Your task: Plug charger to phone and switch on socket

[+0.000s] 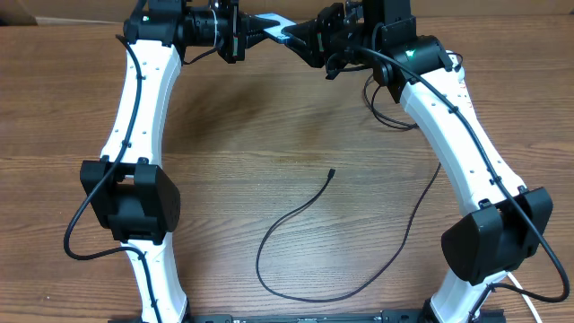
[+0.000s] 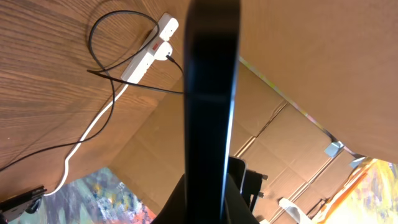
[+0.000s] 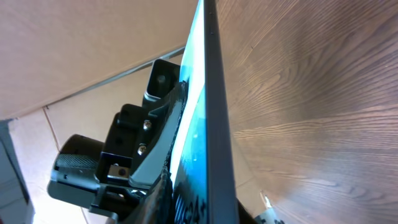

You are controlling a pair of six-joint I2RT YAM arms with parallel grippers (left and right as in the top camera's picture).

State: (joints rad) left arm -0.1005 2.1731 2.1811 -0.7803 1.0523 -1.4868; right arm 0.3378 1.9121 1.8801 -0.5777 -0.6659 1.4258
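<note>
My left gripper pinches the phone up in the air. I cannot tell if the right gripper holds it. With only 1 grip, it could tip and fall.

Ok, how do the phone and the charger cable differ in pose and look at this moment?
Pose: the phone is raised at the far side, clamped in the left gripper; the charger lies loose on the table in an open loop, untouched. Look: the phone is a rigid slab with a light blue face; the charger is a thin black line. Shared: they are apart, the charger's connector tip lying free.
</note>
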